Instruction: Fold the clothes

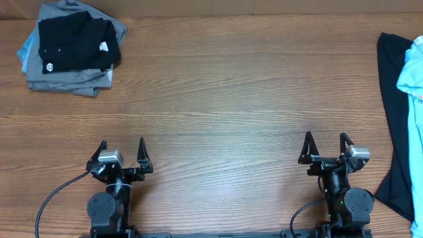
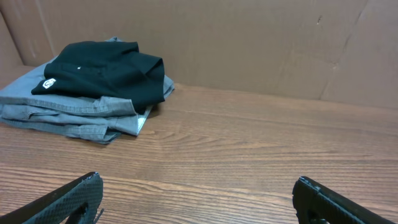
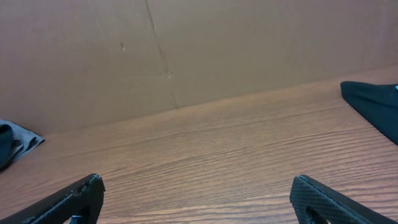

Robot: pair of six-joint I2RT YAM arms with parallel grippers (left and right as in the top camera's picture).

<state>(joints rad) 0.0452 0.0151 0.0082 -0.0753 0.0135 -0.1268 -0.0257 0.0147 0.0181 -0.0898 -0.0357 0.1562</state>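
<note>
Light blue cotton, the T-shirt (image 1: 415, 74) lies at the far right edge of the surface (image 1: 225, 99), cut off by the overhead frame, so how it is spread cannot be told. It rests on a black garment (image 1: 395, 119) that shows along its left side. That overlap is the main risk: a pinch taken low at the blue hem would likely catch the black cloth too, and both would drag inward together. A shallow pinch on one layer could instead slip, leaving the shirt bunched rather than flat.

The right arm (image 1: 344, 182) sits nearest, its jaws spread wide and empty, pointing away from the front edge. The left arm (image 1: 112, 185), jaws equally wide with nothing between them, is well apart from the shirt. In my judgement it cannot help until the shirt is brought toward the middle.

The surface is brown wood grain, bare across the centre. At its far left corner sits a stack of grey garments (image 1: 66, 78) with a small black shirt (image 1: 76, 43) on top, well away from any likely folding spot. Behind runs a plain brown wall (image 2: 261, 43) that looks like cardboard
</note>
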